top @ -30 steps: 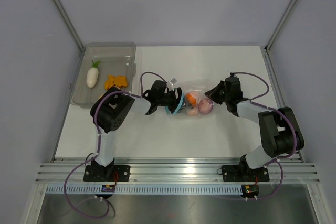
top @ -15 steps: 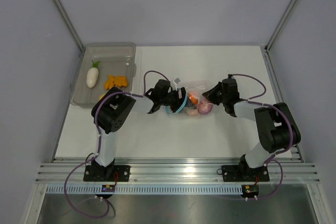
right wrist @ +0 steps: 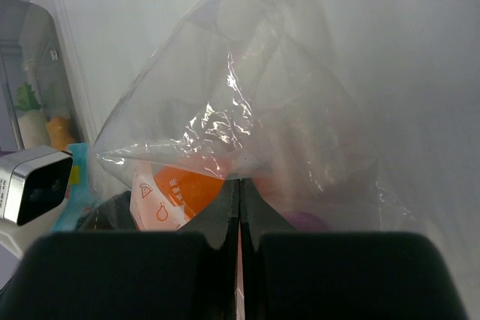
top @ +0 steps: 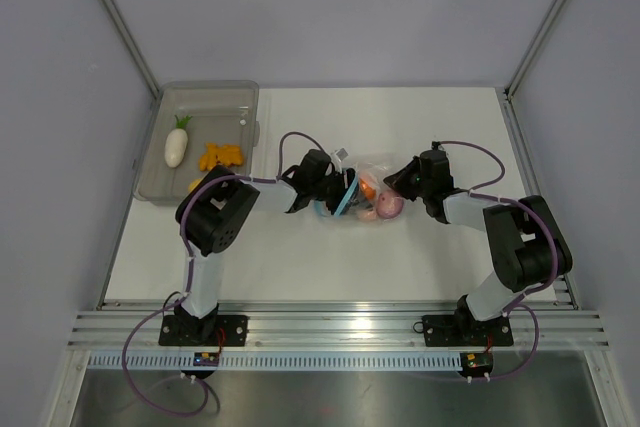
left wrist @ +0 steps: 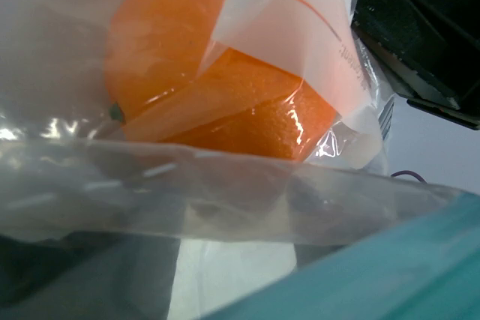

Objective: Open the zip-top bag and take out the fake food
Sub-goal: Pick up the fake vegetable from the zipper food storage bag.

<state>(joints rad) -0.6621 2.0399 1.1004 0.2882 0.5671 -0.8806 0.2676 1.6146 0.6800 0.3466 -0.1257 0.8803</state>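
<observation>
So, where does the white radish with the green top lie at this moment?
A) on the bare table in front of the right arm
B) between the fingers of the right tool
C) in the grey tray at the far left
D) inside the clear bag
C: the white radish lies in the grey tray, next to the orange pieces, well apart from the zip-top bag.

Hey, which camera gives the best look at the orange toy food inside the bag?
Left wrist: the orange piece fills the frame, seen close through the zip-top bag. Top external shows only a small orange spot; right wrist shows part of it behind crinkled plastic.
</observation>
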